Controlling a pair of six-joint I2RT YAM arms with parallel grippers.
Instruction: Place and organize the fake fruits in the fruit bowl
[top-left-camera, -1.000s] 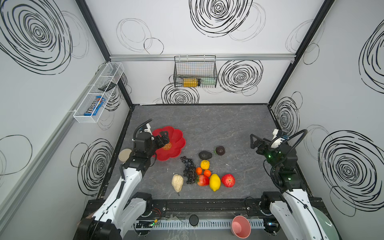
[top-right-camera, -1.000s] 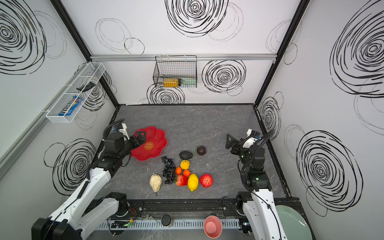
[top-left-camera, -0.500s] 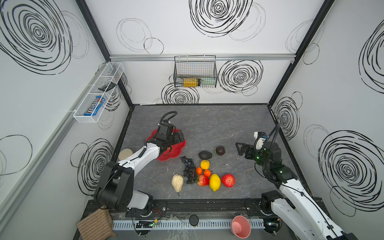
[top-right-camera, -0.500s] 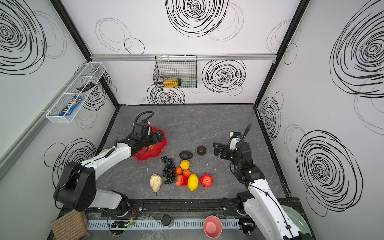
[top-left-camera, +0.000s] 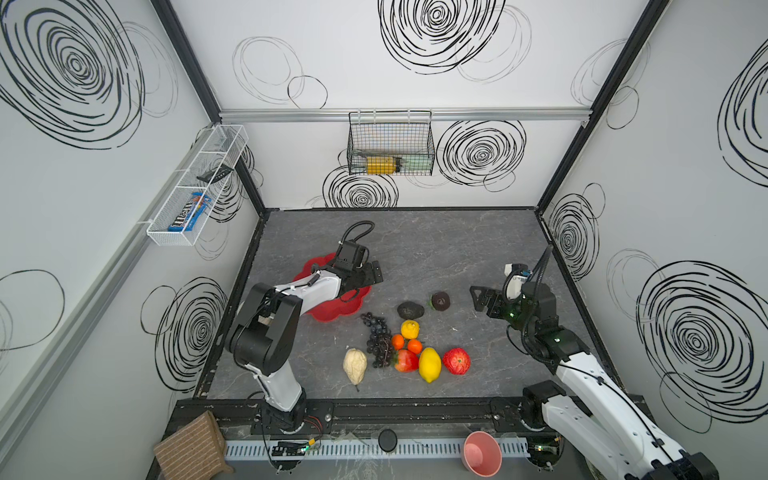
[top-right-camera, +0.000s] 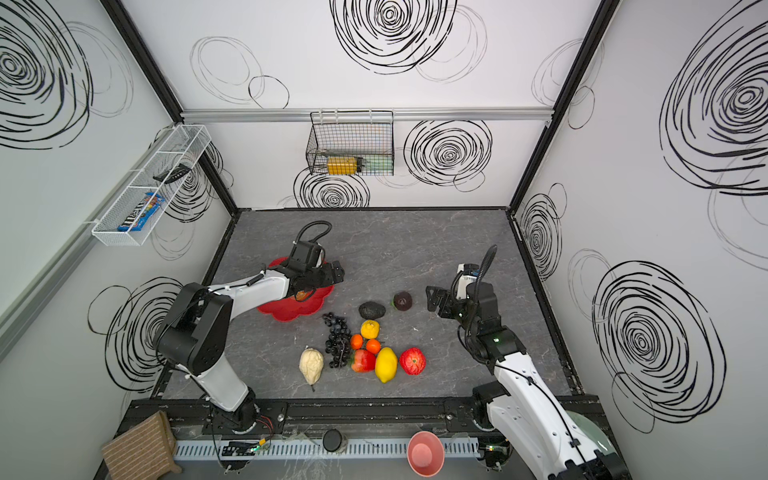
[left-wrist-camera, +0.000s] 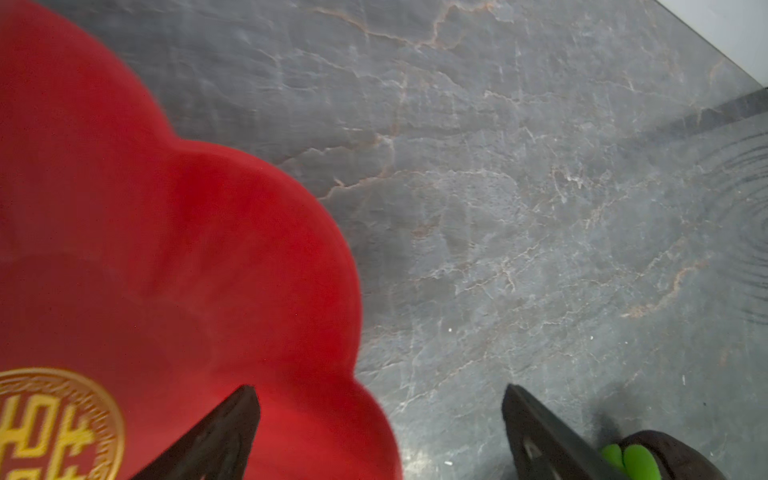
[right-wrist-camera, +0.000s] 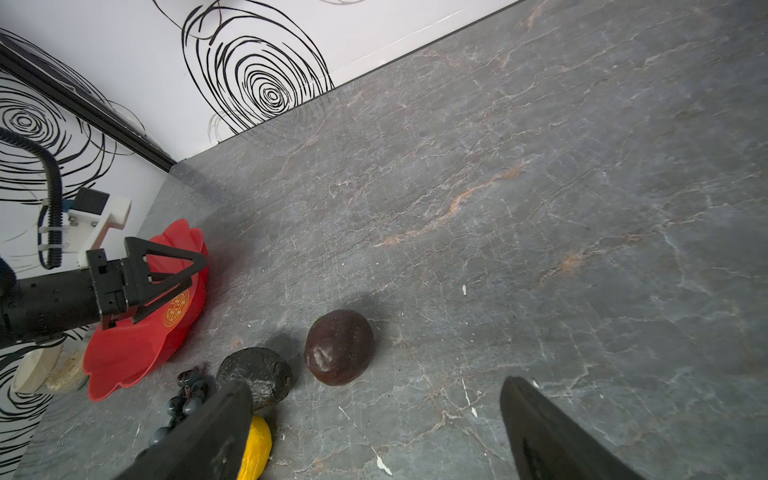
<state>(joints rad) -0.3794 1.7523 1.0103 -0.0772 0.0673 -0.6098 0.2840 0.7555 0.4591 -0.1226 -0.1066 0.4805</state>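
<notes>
While the small plastic fake fruits wait outside the glossy red flower-shaped fruit bowl, the left claw and right claw both hang spread and empty.
The bowl lies by the left edge of the dark grey marbled counter, and no fruit shows in it. The left claw hovers over its rim petal, likely coming down to grip the bowl. The right claw gapes at the dark round mangosteen, nearest its side, so that looks like the first pick. The yellow lemon and dark grape bunch cluster toward the front edge.

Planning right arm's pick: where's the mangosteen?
Both top views: mangosteen sits right of centre, between the avocado and the right hand, touching neither.
</notes>
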